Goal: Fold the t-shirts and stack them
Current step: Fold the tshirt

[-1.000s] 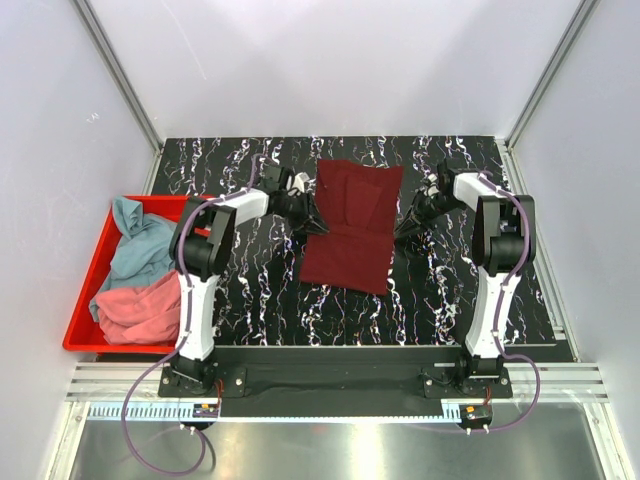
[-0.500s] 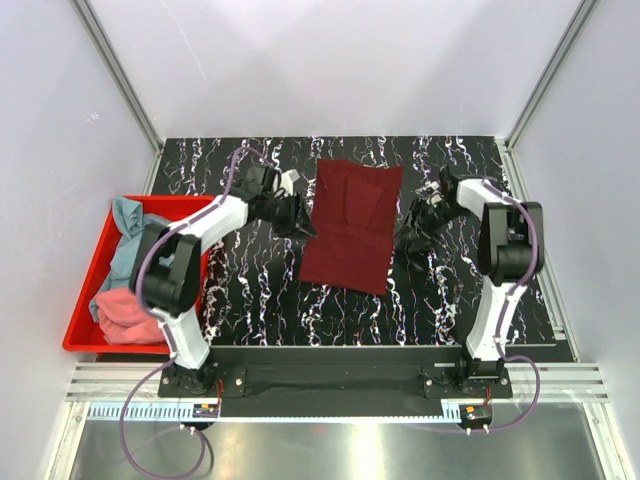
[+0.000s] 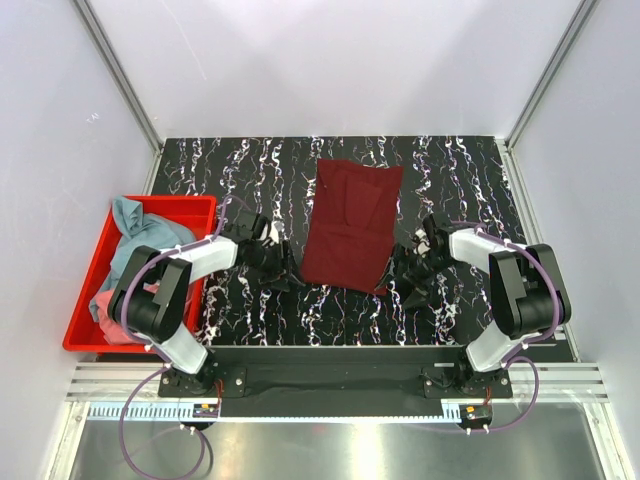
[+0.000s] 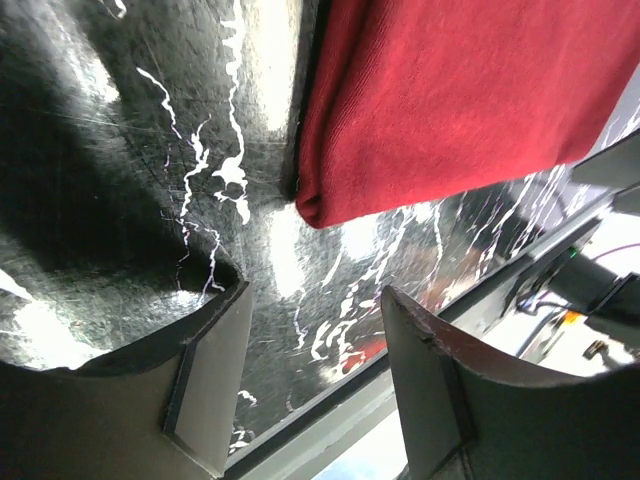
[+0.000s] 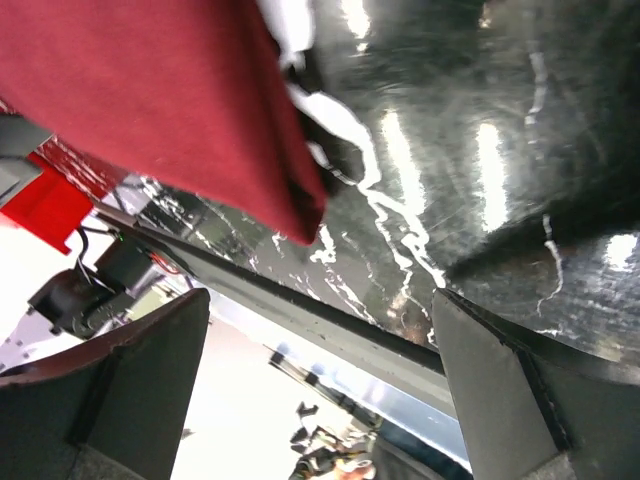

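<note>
The dark maroon t-shirt (image 3: 350, 225) lies folded into a flat tall rectangle in the middle of the black marbled table (image 3: 250, 170). My left gripper (image 3: 283, 268) sits low beside its near left corner, and my right gripper (image 3: 405, 275) beside its near right corner. Through the left wrist camera the maroon t-shirt's folded corner (image 4: 460, 100) lies ahead of my open left gripper (image 4: 310, 370), which holds nothing. The right wrist camera shows the maroon t-shirt's other corner (image 5: 170, 110) ahead of my wide-open, empty right gripper (image 5: 320, 370).
A red bin (image 3: 85, 335) stands at the table's left edge. It holds a crumpled teal-blue t-shirt (image 3: 130, 235) and a coral pink t-shirt (image 3: 105, 300), partly hidden by my left arm. White walls enclose the table on three sides.
Both grippers have drawn back from the shirt's middle sides to its near corners and opened. The maroon shirt stays flat on the table.
</note>
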